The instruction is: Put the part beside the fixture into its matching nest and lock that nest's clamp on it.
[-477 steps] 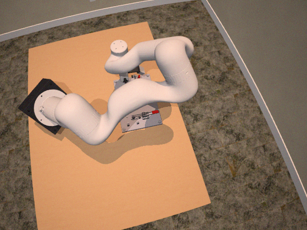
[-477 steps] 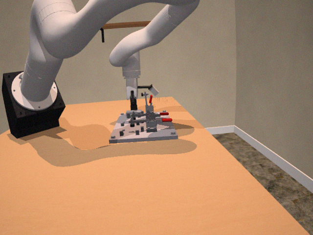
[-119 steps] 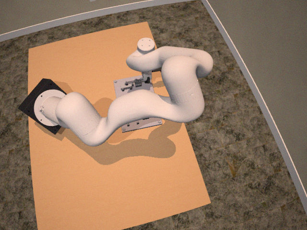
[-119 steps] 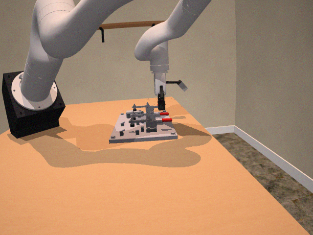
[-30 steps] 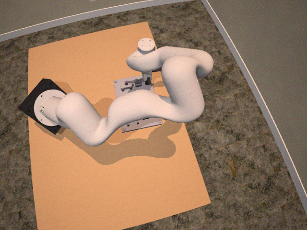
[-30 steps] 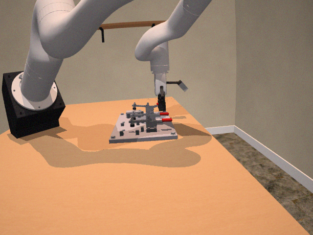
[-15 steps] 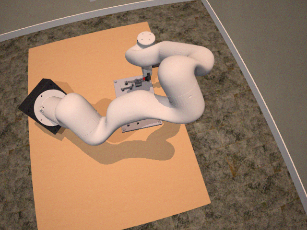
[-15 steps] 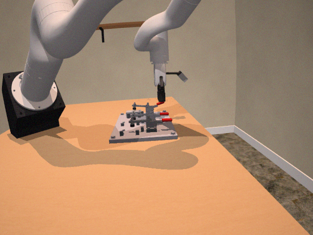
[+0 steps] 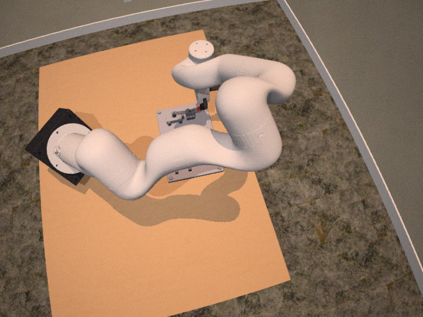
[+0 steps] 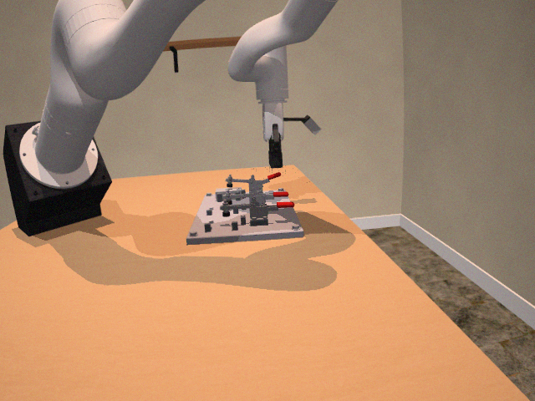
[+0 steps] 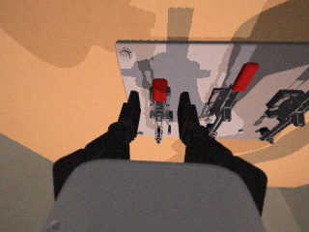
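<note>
The part looks to be the pale grey block [image 10: 222, 195] on the far half of the fixture [image 9: 164, 126] [image 10: 198, 238] [image 11: 203, 54]; its contact with pads and blocks cannot be told. The far clamp's red handle [image 9: 197, 108] [image 10: 274, 175] [image 11: 159, 90] slants upward. Above it, apart, hangs the pincer [image 9: 203, 104] [image 10: 275, 165] [image 11: 158, 101], about half open, holding nothing. Open room separates the fixture's front edge from the near edge of the bench [image 9: 136, 255] [image 10: 216, 337] [image 11: 92, 87].

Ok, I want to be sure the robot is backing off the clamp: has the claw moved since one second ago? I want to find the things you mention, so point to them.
Yes. In the exterior view the claw [image 9: 203, 103] [image 10: 275, 165] [image 11: 158, 101] has gone up, away from the fixture plate [image 9: 164, 127] [image 10: 211, 234] [image 11: 193, 53].
</note>
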